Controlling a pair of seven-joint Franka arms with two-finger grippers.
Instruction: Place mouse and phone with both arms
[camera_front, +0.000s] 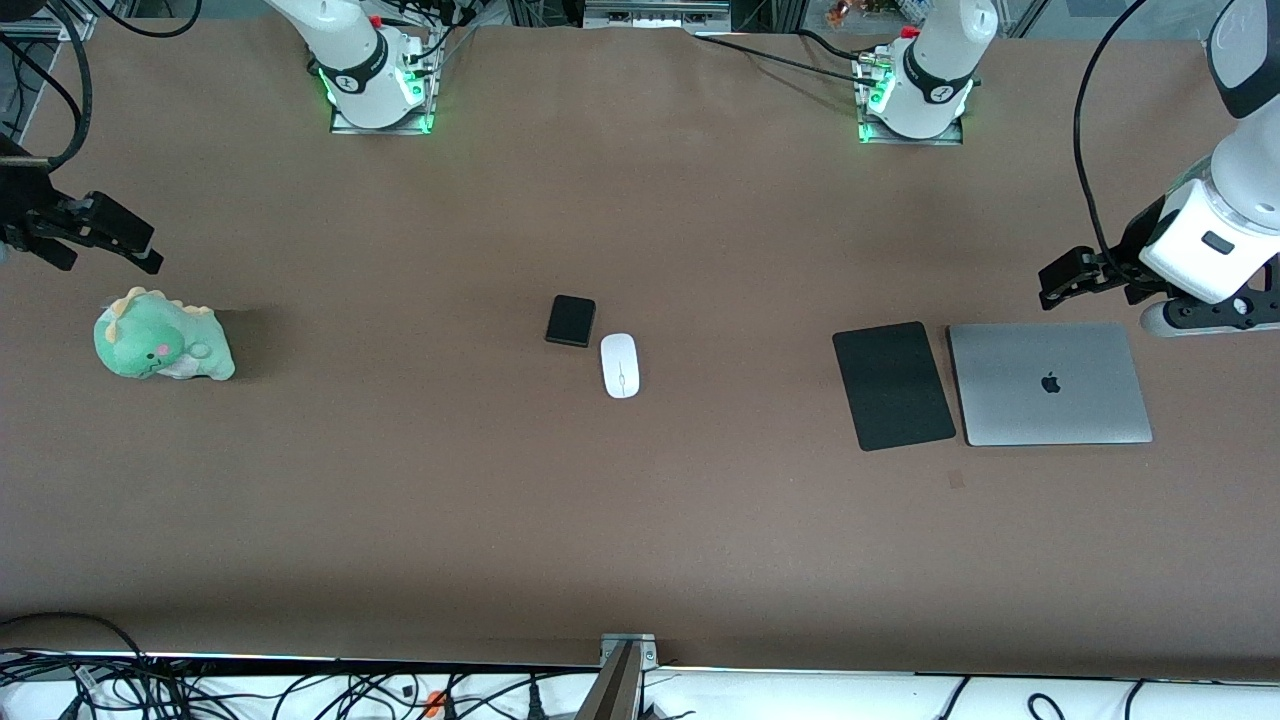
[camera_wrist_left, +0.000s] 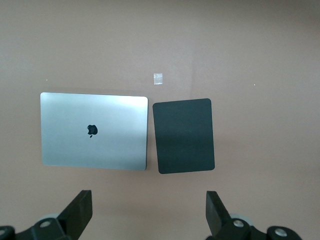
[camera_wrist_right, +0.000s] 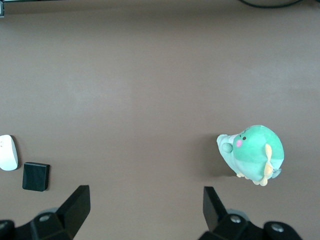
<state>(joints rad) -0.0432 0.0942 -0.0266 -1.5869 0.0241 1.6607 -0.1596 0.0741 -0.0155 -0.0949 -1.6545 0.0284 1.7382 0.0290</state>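
From my station the bench (camera_front: 640, 520) looked covered in a matt brown sheet, smooth and without shine. The mouse (camera_front: 620, 365) read as glossy white plastic with a plain top. The phone (camera_front: 571, 321) beside it was a black slab with a dull, satiny face. The mouse pad (camera_front: 893, 385) looked flat, matt black, slightly softer in sheen than the phone. The laptop (camera_front: 1050, 384) showed brushed silver metal with a dark logo. The dinosaur toy (camera_front: 162, 337) was soft plush cloth, fuzzy. Both sets of fingers (camera_wrist_left: 80, 210) appeared as matt black plastic.
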